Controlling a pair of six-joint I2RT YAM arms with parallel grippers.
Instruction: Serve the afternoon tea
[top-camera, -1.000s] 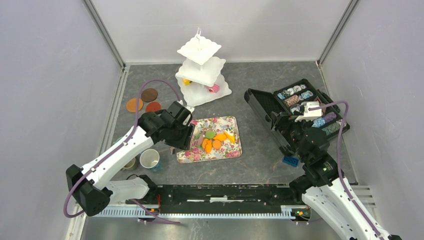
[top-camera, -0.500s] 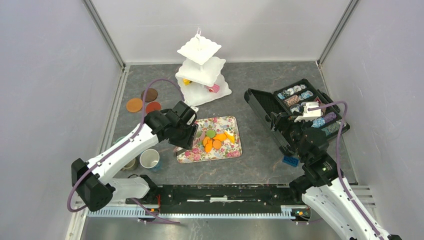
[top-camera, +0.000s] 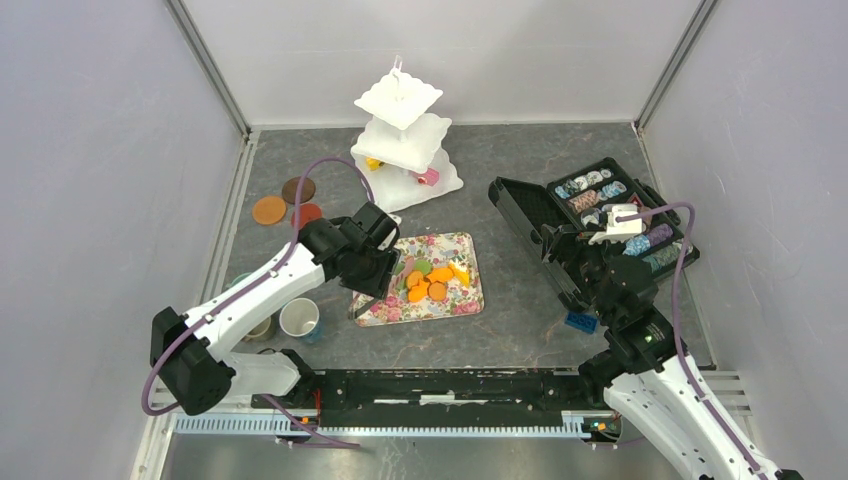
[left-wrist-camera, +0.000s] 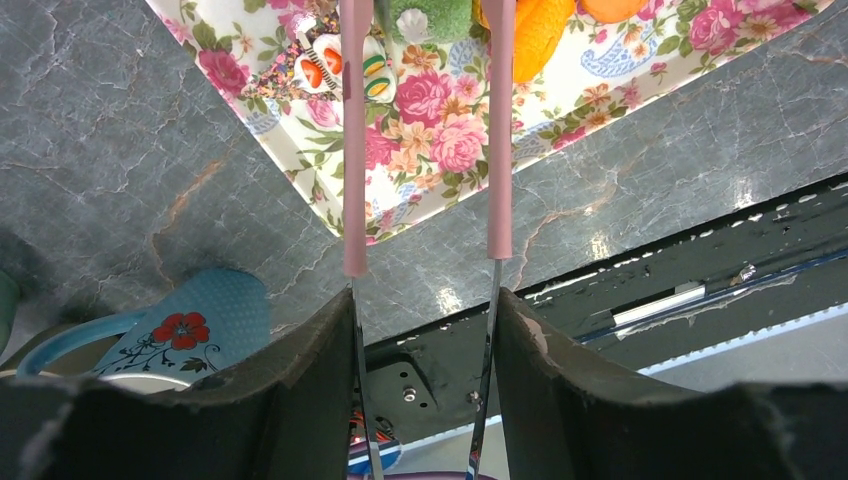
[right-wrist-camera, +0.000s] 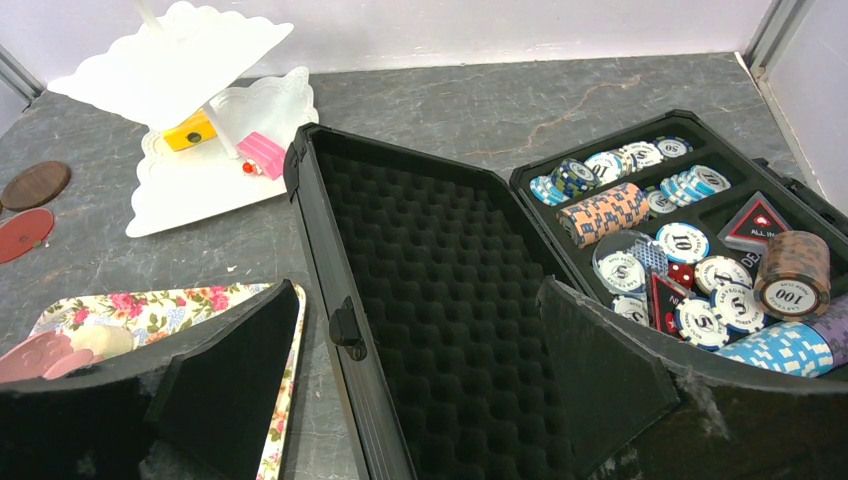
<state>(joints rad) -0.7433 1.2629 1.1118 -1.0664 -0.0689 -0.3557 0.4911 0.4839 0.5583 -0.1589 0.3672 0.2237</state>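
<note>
Left tool: clamped on pink tongs — their arms flank the green cake
Orange cakes: on the flowered tray, mid-tabletop
Right tool: apart, empty — above the black case

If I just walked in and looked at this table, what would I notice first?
Probably the tall white tiered stand at the back of the table, and the flowery tray in the middle with orange and green treats on it. The left end effector holds pink-tipped tongs over that tray, and an open black case of colourful chips sits on the right.
</note>
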